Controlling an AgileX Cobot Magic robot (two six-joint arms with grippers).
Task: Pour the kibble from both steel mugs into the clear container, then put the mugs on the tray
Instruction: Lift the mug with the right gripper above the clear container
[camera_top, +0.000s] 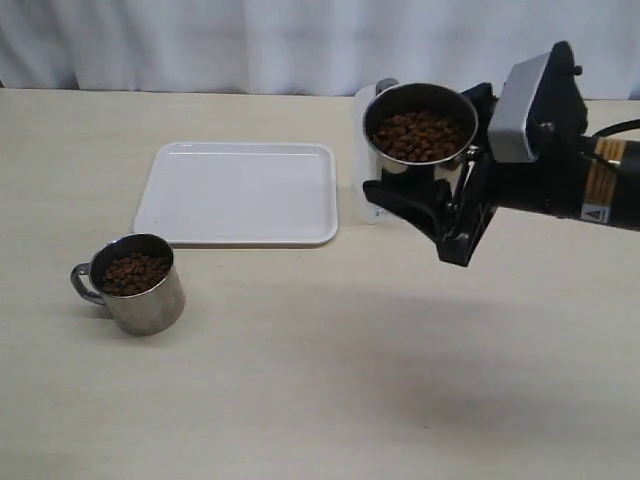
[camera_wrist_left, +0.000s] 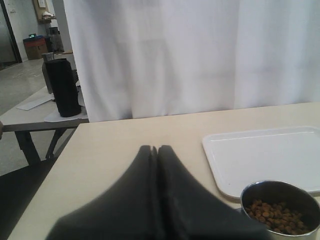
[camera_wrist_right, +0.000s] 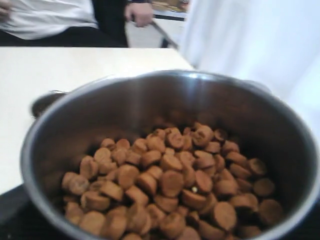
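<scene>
Exterior view: the right arm reaches in from the 3 o'clock edge, forearm about level, its right hand (camera_top: 432, 165) raised clear of the surface (camera_top: 330, 380). The black fingers are spread wide around the lifted steel mug (camera_top: 420, 125), one under its 6 o'clock side and one behind at 2 o'clock. This mug rides mouth up and is full of kibble (camera_top: 420, 135). The clear container (camera_top: 362, 160) stands just behind it, showing only at the mug's 9 o'clock side. The white tray (camera_top: 240, 192) lies flat at 9 o'clock of the container, with nothing on it. The second steel mug (camera_top: 140, 290) stands on the surface at 7 o'clock of the tray, apart from its rim, handle toward 9 o'clock, also holding kibble. The left arm is out of sight here.

Left wrist view: the left hand (camera_wrist_left: 156, 148) is held well above the surface with its two dark fingers pressed flat together and nothing between them. The second steel mug sits close beside it, near the tray's edge. A white curtain (camera_wrist_left: 200, 50) hangs beyond.

Right wrist view: the lifted steel mug fills the frame, brown pellets heaped inside. Only dark slivers of the right hand show below its rim.
</scene>
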